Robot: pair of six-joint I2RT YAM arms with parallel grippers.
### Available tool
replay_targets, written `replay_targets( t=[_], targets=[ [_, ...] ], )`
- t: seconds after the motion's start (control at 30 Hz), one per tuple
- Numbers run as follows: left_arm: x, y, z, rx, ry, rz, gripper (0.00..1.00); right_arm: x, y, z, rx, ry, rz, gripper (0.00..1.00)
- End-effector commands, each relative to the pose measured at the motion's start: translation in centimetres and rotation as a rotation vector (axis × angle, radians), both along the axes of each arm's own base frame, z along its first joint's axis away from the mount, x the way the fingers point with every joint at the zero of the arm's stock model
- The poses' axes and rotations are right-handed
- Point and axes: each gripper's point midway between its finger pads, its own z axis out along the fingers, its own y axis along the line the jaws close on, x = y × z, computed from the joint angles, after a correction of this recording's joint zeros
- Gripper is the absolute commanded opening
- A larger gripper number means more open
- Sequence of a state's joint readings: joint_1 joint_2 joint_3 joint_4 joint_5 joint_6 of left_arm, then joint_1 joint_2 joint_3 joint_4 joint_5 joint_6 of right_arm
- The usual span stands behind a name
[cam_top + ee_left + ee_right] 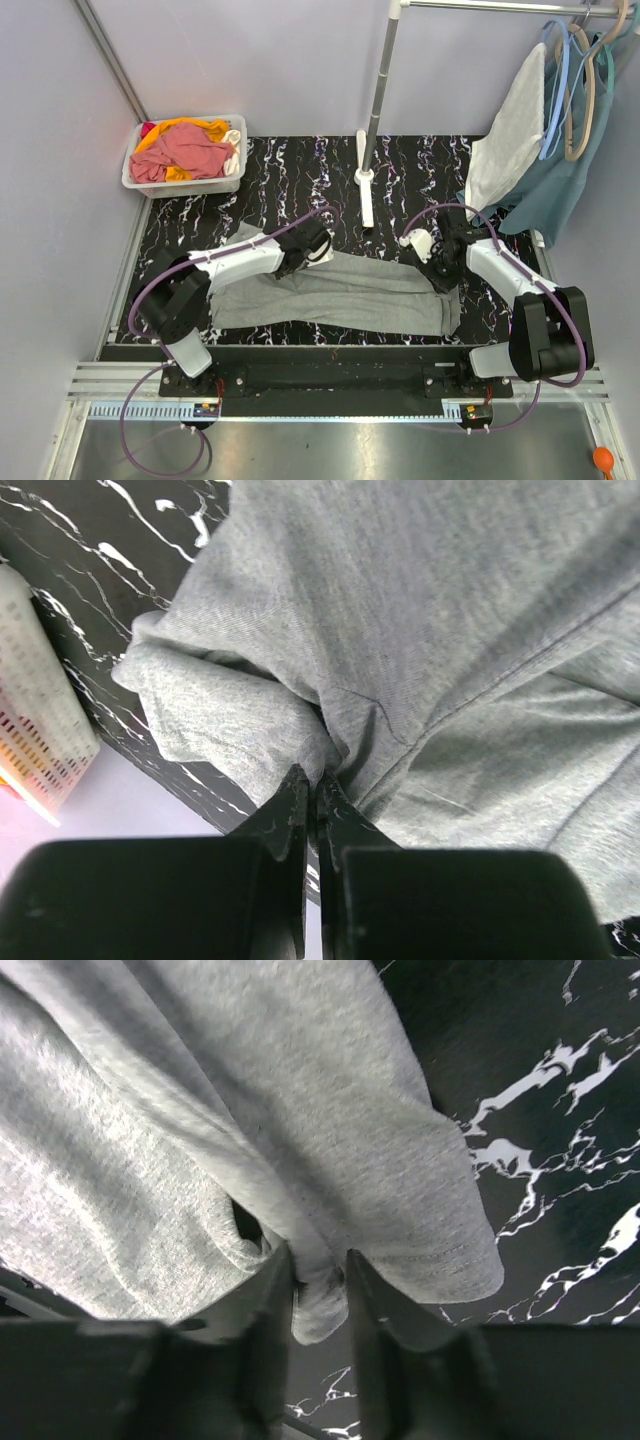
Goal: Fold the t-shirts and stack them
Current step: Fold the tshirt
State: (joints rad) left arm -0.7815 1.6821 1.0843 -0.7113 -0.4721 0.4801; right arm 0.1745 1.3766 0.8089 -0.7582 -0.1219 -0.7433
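You have pale lilac walls [300, 60] on three sides, evenly lit. The table [300, 170] is black with white marbling. A steel pole [378, 90] stands at its far middle, carrying a rail [480, 5] with hangers [585, 100] on your right. Slotted aluminium bars [110, 382] run along the near edge, with a brushed steel sheet [330, 450] below.

The top external camera looks down from high behind the near edge of the marbled table [200, 215], far enough off to take all of it in. The wrist cameras look along the left gripper [312, 785] and the right gripper [320, 1270], pressed close to the grey t-shirt [350, 290] just ahead of the tips (cloth fills most of both frames). All three views share that shirt.
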Motion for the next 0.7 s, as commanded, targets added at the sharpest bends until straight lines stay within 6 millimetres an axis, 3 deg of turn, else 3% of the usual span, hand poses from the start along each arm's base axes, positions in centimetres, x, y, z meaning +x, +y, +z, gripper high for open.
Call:
replay_targets(
  t=[0.0, 0.17, 0.4, 0.53, 0.67],
  targets=[
    [-0.6, 0.3, -0.2, 0.026, 0.0, 0.009, 0.0, -0.8, -0.3, 0.6, -0.031, 0.001, 0.004, 0.37],
    [-1.3, 0.2, -0.5, 0.043, 0.023, 0.0, 0.02, -1.9, -0.4, 1.2, -0.04, 0.016, 0.011, 0.41],
    [-2.9, -0.6, -0.1, 0.035, 0.075, -0.02, 0.17, -2.3, -0.6, 1.3, -0.063, 0.034, 0.021, 0.42],
    [-4.1, -0.8, 0.4, 0.04, 0.099, -0.029, 0.36, -1.8, -0.4, 1.2, -0.062, 0.035, 0.024, 0.41],
    [-3.1, -1.3, 1.5, 0.009, 0.026, -0.039, 0.52, -1.4, 0.2, 0.9, -0.043, 0.043, 0.021, 0.41]
  ],
)
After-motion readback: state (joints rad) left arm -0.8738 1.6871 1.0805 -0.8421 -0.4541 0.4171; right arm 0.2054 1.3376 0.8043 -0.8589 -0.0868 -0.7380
